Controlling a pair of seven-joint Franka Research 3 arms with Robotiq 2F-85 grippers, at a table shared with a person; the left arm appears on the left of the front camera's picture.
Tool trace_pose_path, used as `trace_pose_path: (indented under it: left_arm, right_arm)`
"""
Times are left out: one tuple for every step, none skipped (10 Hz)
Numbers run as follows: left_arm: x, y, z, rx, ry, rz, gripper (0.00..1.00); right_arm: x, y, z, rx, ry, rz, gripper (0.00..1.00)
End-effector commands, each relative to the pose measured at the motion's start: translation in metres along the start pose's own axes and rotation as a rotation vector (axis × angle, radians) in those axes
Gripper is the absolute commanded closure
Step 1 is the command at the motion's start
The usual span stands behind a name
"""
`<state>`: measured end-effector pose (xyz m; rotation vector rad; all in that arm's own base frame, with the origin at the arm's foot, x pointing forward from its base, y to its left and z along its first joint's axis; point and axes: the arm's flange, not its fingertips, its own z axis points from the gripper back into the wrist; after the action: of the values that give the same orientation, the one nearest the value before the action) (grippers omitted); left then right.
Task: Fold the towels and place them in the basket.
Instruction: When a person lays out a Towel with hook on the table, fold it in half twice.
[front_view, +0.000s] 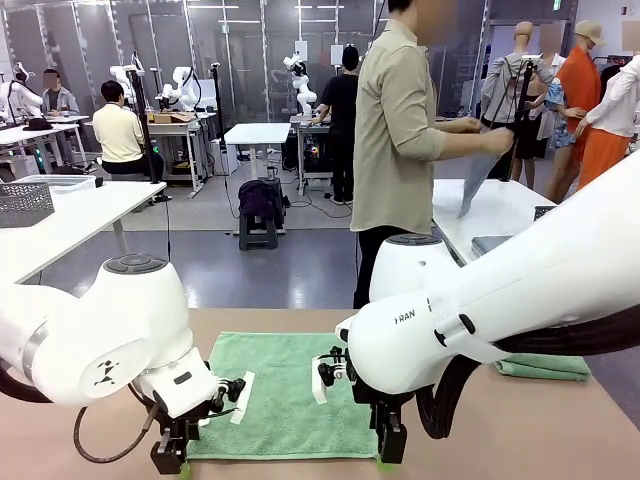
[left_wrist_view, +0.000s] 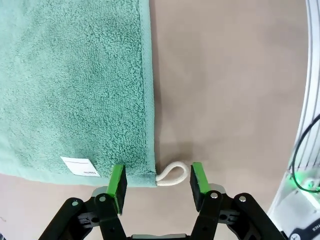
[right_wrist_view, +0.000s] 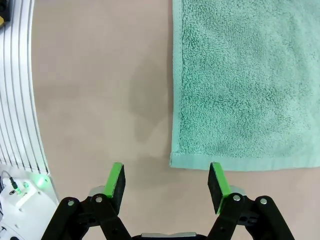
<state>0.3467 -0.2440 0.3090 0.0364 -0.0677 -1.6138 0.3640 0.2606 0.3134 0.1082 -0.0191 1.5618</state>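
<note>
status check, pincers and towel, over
Left pincer open, straddling loop corner of towel. Right pincer open around the other near corner. Towel flat, unfolded. Second towel, folded, lies apart at right.

**Bright, even light; curved edges in the wrist views**

The room is bright and evenly lit, with light falling from above. Shadows are soft: a faint grey patch lies on the table (right_wrist_view: 100, 75) beside the towel (right_wrist_view: 240, 75), whose pile is sharp. At the wrist views' sides a white rail (right_wrist_view: 17, 100) bows into a curve, and a green lamp (right_wrist_view: 39, 181) blooms slightly.
</note>
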Motion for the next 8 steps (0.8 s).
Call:
trace_pose_path:
  left_arm:
    - [-0.008,-0.0026,-0.0024,-0.015,-0.016,-0.014,0.34]
    - [-0.0085,-0.0026,-0.0022,-0.017,-0.015,-0.018,0.34]
    - [-0.0089,-0.0028,-0.0024,-0.018,-0.016,-0.02,0.34]
    - [-0.0097,-0.0029,-0.0027,-0.021,-0.017,-0.021,0.34]
    - [-0.0099,-0.0033,-0.0029,-0.023,-0.017,-0.023,0.34]
    - [-0.0098,-0.0035,-0.0034,-0.025,-0.015,-0.023,0.34]
    - [-0.0099,-0.0035,-0.0039,-0.027,-0.014,-0.025,0.34]
    - [-0.0098,-0.003,-0.0044,-0.03,-0.013,-0.028,0.34]
  right_arm:
    - [0.0011,-0.0051,-0.0086,0.013,-0.039,0.014,0.16]
    - [0.0026,-0.0061,-0.0102,0.024,-0.04,0.011,0.16]
    - [0.0028,-0.0076,-0.0119,0.032,-0.038,0.008,0.16]
    - [0.0034,-0.0089,-0.0137,0.033,-0.03,0.004,0.16]
    - [0.0044,-0.0095,-0.0152,0.038,-0.029,0.006,0.16]
    - [0.0049,-0.0093,-0.0161,0.041,-0.023,0.003,0.16]
    - [0.0047,-0.0093,-0.0168,0.039,-0.018,0.002,0.16]
    - [0.0038,-0.0098,-0.0181,0.04,-0.008,-0.002,0.16]
